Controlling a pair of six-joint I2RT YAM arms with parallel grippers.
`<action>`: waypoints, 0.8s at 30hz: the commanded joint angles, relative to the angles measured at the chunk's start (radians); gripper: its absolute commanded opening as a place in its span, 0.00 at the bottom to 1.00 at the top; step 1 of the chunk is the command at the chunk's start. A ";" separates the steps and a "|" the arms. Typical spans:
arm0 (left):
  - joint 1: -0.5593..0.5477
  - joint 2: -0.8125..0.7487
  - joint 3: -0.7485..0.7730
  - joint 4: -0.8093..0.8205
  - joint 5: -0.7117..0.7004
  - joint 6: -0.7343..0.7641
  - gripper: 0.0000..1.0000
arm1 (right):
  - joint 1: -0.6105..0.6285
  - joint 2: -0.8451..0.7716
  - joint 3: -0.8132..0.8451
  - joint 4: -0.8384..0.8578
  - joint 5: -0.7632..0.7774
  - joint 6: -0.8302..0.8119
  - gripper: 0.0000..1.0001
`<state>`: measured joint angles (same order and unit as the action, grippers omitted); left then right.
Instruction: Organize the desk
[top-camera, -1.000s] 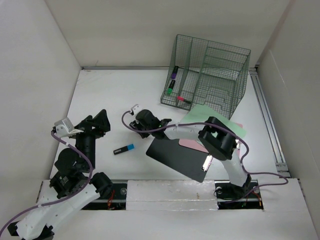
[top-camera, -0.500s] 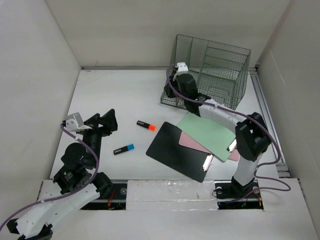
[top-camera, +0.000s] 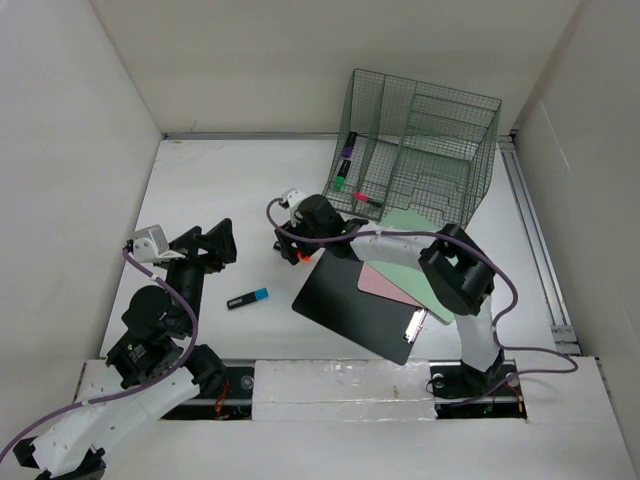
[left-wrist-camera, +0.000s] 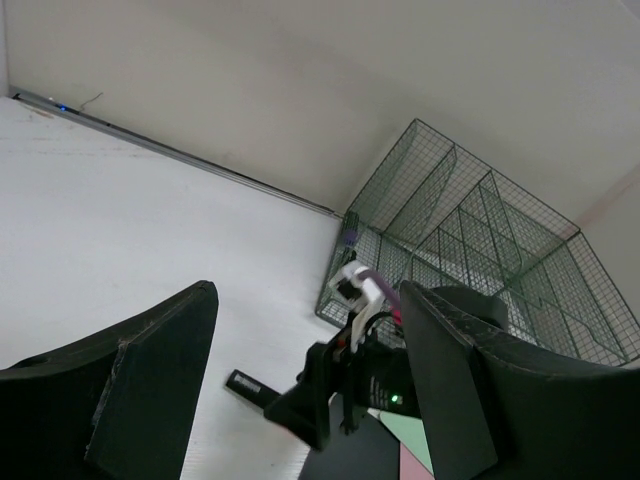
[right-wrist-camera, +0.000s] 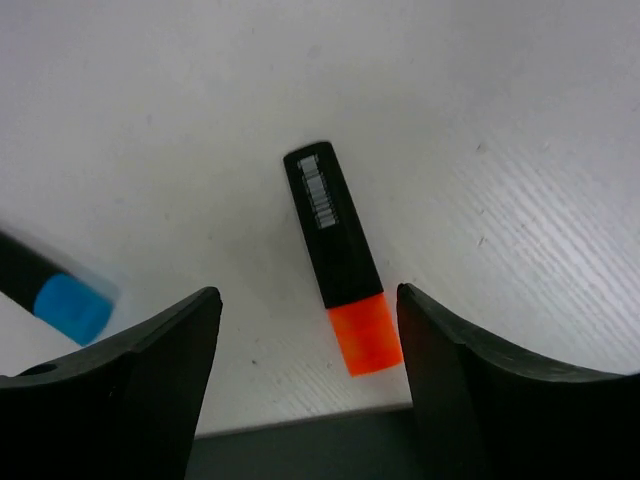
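Nearest us, our left gripper hangs wide open over the desk, with a blue highlighter lying nearby. Our right gripper, also spread wide, straddles an orange highlighter at the black clipboard's far corner. Farthest back stands the green wire rack, holding markers.

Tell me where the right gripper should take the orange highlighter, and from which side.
Grip the orange highlighter by its black barrel, mid-length, from above at a slant. It lies flat on the desk, so only its long sides are free, and the open right gripper has a finger either side. Avoid the orange cap end, close to the black clipboard.
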<state>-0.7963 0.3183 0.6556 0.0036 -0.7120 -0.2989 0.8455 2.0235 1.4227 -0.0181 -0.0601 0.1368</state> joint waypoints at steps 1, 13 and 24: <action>0.002 0.005 0.012 0.039 0.016 0.014 0.69 | -0.013 -0.008 0.012 -0.034 0.035 -0.052 0.77; 0.002 0.018 0.015 0.038 0.028 0.017 0.69 | 0.046 0.151 0.133 -0.221 0.246 -0.083 0.66; 0.002 0.018 0.015 0.035 0.031 0.018 0.69 | 0.066 0.132 0.131 -0.189 0.246 -0.092 0.16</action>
<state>-0.7963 0.3294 0.6556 0.0036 -0.6884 -0.2951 0.9070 2.1586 1.5383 -0.1856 0.1757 0.0570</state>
